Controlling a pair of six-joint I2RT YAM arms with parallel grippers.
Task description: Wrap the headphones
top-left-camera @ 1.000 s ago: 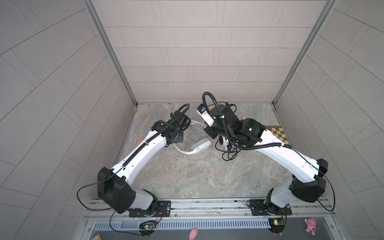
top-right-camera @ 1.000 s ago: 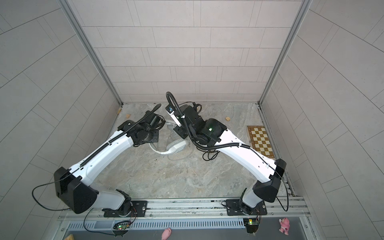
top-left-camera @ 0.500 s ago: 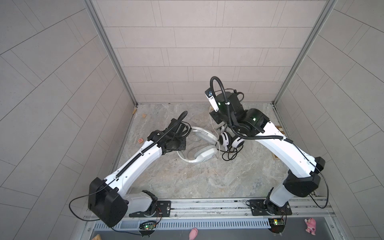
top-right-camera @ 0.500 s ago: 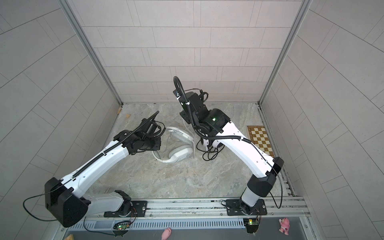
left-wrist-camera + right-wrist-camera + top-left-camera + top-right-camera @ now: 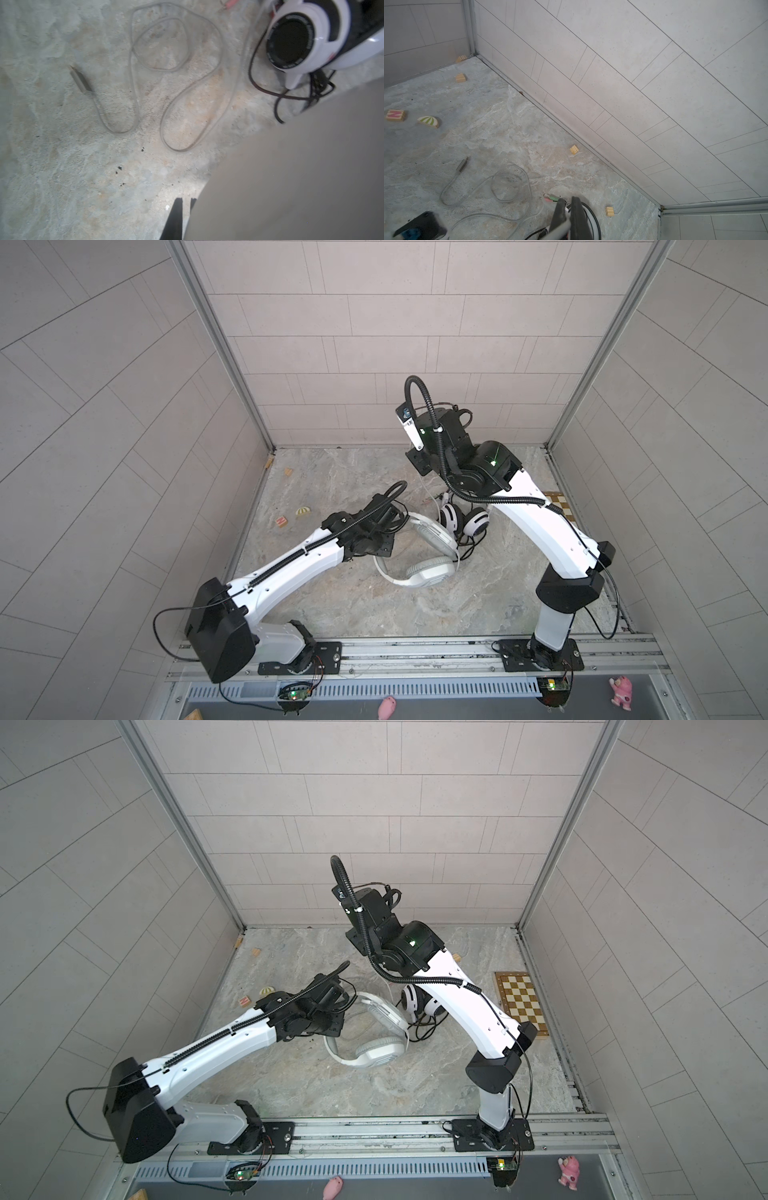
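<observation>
Progress: barely started, grey cable [image 5: 176, 150] sprawls loose on the desk [image 5: 374, 605]; right end effector [image 5: 568, 202] seems to pinch it, left end effector [image 5: 186, 204] sits pressed together on white headset [image 5: 428, 568].

A white headset [image 5: 424, 568] is held above the marbled surface [image 5: 415, 614] in the gripper of the left arm [image 5: 291, 568], just beside a black-and-white headset [image 5: 461, 522] under the right arm [image 5: 536, 522], toward which a pale cable [image 5: 427, 489] rises.
</observation>
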